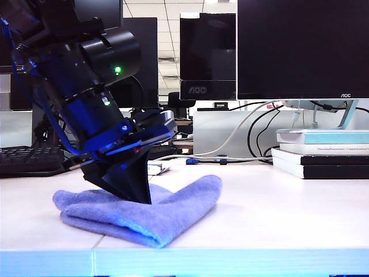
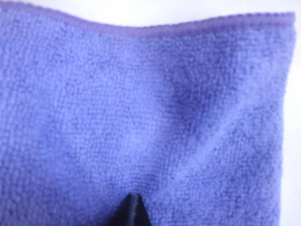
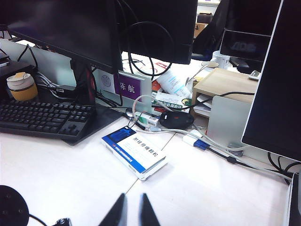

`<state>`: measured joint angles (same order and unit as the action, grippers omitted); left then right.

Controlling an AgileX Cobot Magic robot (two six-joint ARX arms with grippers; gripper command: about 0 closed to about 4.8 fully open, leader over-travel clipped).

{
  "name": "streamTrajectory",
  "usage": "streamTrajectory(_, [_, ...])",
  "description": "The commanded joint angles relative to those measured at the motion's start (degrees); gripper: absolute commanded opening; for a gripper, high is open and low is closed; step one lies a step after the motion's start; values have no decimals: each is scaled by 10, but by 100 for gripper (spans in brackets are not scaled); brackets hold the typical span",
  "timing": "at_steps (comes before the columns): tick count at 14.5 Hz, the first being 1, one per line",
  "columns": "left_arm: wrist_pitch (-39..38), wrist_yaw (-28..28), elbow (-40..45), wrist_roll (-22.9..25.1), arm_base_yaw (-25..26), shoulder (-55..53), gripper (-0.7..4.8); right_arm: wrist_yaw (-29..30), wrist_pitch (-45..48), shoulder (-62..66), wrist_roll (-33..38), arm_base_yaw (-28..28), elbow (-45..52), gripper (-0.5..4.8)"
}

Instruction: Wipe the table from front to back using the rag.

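Office desk, monitors (image 1: 302, 49) and stacked books (image 1: 323, 153) behind. Pale table (image 1: 277, 213) with lavender rag (image 1: 144, 210) lying folded near the front edge. Left gripper (image 1: 141, 196) tilted, clenched tips pressed down into the rag's top (nothing pinched between them). Right gripper (image 3: 130, 209) held above bare tabletop, well apart from the rag, fingers nearly together with a slim gap, grasping nothing; white barcoded box (image 3: 134, 151) and keyboard (image 3: 44, 117) beyond.
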<state>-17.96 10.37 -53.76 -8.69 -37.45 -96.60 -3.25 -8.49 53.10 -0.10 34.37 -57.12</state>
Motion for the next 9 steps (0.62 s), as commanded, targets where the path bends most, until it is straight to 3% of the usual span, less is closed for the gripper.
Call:
streamTrajectory(1, [31, -30, 2, -6, 14, -4, -5, 0, 6, -1, -2, 1, -2, 45])
streamTrajectory(2, [26, -28, -3, -3, 14, -4, 7, 0, 6, -1, -2, 1, -2, 45])
streamTrajectory(3, [8, -7, -19, -3, 14, -1, 167, 0, 6, -1, -2, 1, -2, 45])
streamTrajectory(4, [-18, 0, -49, -3, 14, 12, 262, 0, 6, -1, -2, 1, -2, 45])
streamTrajectory(6, [-59, -1, -109, -3, 14, 42, 261, 0, 6, -1, -2, 1, -2, 45])
streamTrajectory(8, [-88, -1, -146, -3, 14, 64, 219, 0, 6, -1, -2, 1, -2, 45])
streamTrajectory(9, [-103, -1, -167, -1, 13, 76, -23, 0, 6, -1, -2, 1, -2, 45])
